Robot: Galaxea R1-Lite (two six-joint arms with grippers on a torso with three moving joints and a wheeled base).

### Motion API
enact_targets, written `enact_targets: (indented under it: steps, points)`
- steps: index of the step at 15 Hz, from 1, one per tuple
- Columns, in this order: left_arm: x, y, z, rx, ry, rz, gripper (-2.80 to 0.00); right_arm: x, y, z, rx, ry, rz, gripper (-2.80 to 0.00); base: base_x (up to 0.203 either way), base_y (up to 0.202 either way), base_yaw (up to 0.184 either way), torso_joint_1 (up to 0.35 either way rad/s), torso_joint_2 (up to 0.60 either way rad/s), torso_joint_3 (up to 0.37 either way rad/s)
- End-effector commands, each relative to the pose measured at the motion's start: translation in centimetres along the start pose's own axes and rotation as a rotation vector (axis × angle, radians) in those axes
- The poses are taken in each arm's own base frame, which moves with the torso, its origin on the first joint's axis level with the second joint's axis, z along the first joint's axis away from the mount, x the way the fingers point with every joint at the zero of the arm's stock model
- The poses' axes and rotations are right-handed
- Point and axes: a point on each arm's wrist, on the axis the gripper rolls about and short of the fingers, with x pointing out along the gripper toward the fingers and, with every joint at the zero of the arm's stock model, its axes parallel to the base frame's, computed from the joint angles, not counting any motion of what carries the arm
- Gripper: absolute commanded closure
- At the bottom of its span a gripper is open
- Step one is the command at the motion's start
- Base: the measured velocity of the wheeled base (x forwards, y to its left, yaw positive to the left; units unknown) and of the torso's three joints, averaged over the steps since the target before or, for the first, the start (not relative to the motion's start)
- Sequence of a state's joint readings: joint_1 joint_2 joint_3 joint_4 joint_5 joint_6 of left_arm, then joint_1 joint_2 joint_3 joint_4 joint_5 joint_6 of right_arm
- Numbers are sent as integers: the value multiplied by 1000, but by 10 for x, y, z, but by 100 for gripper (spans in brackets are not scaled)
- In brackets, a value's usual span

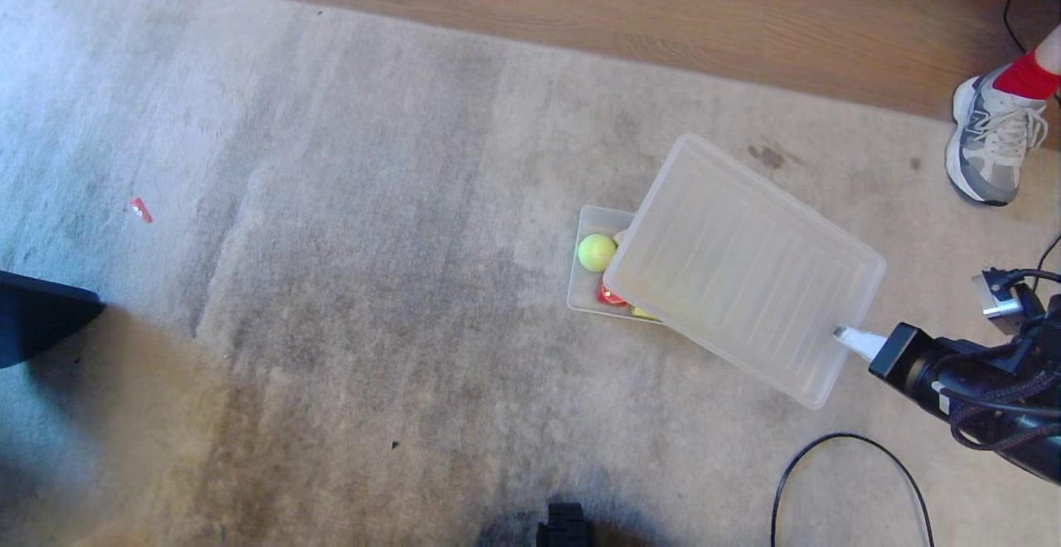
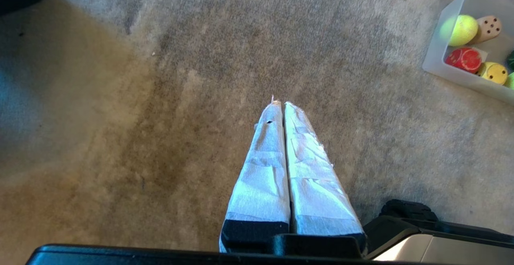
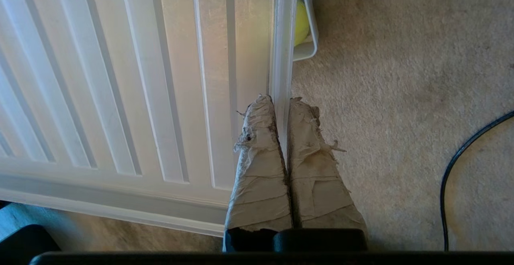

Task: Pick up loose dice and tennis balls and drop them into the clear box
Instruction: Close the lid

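The clear box [image 1: 574, 286] sits on the carpet, half covered by a flat ribbed tray [image 1: 742, 269] held tilted over it. My right gripper [image 1: 850, 337] is shut on that tray's rim [image 3: 283, 56]. A tennis ball [image 1: 596, 252] and a red die [image 1: 612, 296] show in the uncovered end. The left wrist view shows the box [image 2: 435, 48] holding the tennis ball [image 2: 461, 30] and beige [image 2: 488, 27], red [image 2: 464, 59] and yellow [image 2: 494, 72] dice. My left gripper [image 2: 281, 103] hangs shut and empty over bare carpet, well apart from the box.
A person's shoe [image 1: 993, 142] stands at the carpet's far right edge, by the wooden floor. A black cable [image 1: 837, 464] loops on the carpet near my right arm. A small red scrap [image 1: 140, 210] lies far left, near a dark object [image 1: 41, 315].
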State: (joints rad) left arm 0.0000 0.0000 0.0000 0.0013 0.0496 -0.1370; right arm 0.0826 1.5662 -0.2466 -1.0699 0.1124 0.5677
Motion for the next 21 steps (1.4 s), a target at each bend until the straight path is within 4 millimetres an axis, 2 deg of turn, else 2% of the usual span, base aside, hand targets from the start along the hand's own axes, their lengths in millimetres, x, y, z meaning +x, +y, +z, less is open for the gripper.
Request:
enact_targets:
  steps: [1, 16, 19, 21]
  points:
    - [0, 0, 0, -1, 0, 1, 0, 1, 0, -1, 2, 3, 3, 0, 0, 0, 0, 2, 0, -198]
    - [0, 0, 0, 9, 3, -2, 0, 4, -3, -5, 5, 24, -10, 0, 0, 0, 0, 2, 3, -180]
    - [0, 0, 0, -6, 2, 1, 0, 9, -7, -11, -8, 57, -31, 0, 0, 0, 0, 1, 1, -9]
    - [0, 0, 0, -6, 1, 3, 0, 20, -15, -20, -59, 110, -62, 0, 0, 0, 0, 0, 0, 0]
